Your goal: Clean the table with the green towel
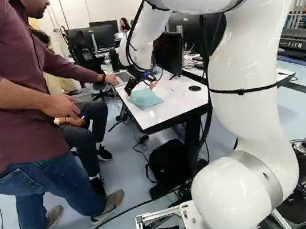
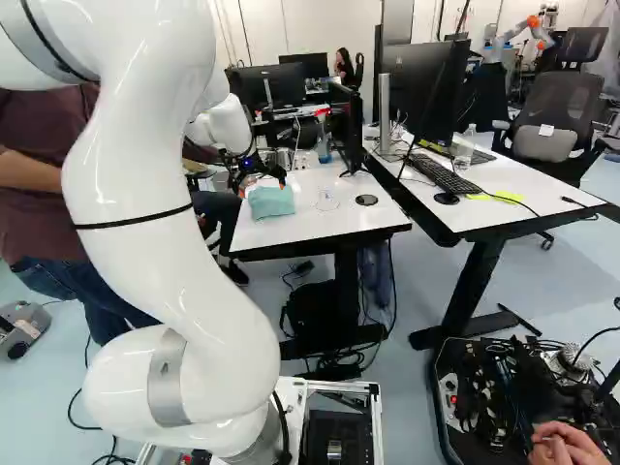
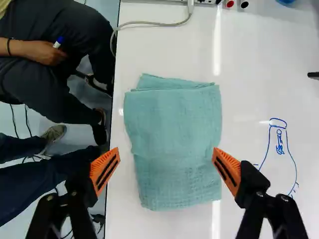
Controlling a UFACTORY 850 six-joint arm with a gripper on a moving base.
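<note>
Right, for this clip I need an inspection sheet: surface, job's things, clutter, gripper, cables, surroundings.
Surface: white table; a blue drawing marks it beside the towel.
Job's things: green towel, folded, lying on the table near one edge.
Clutter: spray bottle and computer screen on the table; black bag below it.
Gripper: gripper open over the towel, an orange pad to either side, not gripping.
Cables: grey cable on the table, beyond the towel from the gripper; black cable across the floor.
Surroundings: one person standing, another seated, both close by the table; second desk alongside.
</note>
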